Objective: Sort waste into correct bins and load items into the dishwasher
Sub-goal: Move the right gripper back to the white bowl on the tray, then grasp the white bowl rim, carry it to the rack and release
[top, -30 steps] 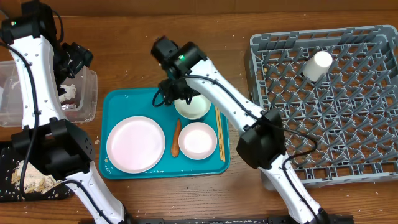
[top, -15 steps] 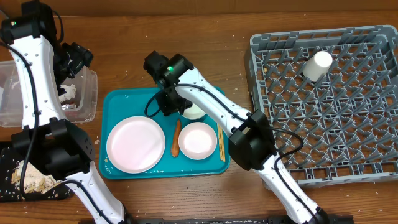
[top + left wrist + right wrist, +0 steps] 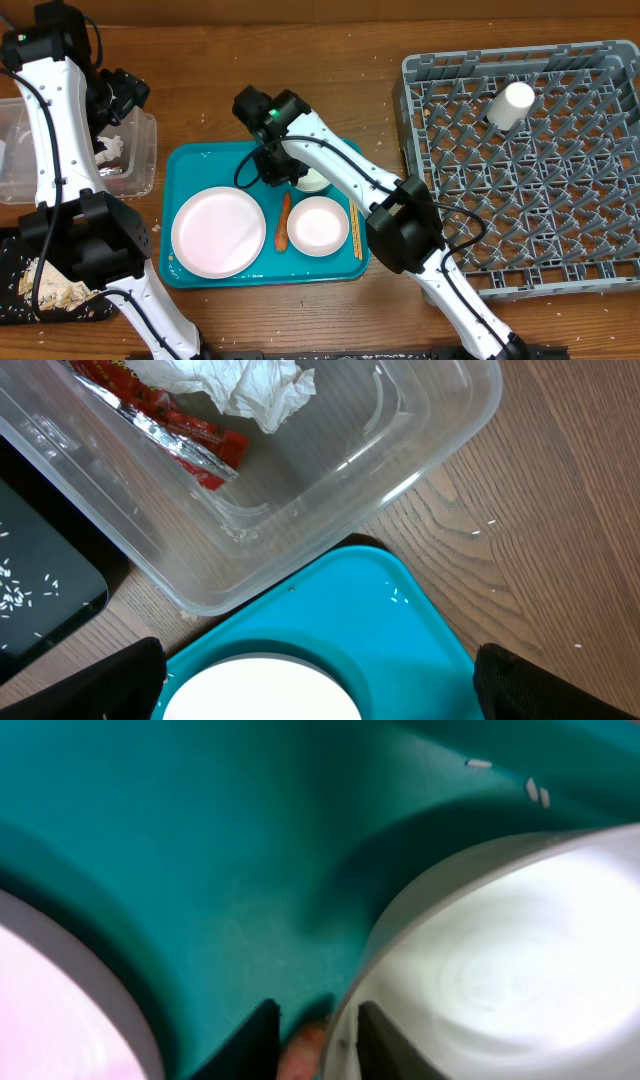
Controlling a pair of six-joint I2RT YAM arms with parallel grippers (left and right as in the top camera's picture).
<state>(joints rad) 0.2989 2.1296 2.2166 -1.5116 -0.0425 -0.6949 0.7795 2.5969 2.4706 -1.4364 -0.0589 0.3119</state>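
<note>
My right gripper [image 3: 283, 170] is down on the teal tray [image 3: 200, 152], at the left edge of a white bowl [image 3: 314, 182]. In the right wrist view its jaws [image 3: 318, 1020] stand narrow astride the bowl's [image 3: 500, 950] rim. One finger [image 3: 385, 1040] is inside against the wall, the other [image 3: 250, 1040] outside and a little apart. The end of a sausage [image 3: 305, 1045] shows in that gap. The tray also holds a large white plate [image 3: 218, 232], a smaller dish [image 3: 318, 225], the sausage [image 3: 284, 222] and chopsticks [image 3: 354, 218]. My left gripper [image 3: 320, 685] hangs open over the tray's far-left corner.
A grey dish rack [image 3: 530, 170] at the right holds a white cup [image 3: 510, 104]. A clear bin [image 3: 300, 480] with crumpled paper and red wrappers stands left of the tray. A black bin [image 3: 40, 285] with rice scraps sits at the front left.
The right arm has moved left and down to the bowl's rim, and its jaws have narrowed around it. The left arm has not moved.
</note>
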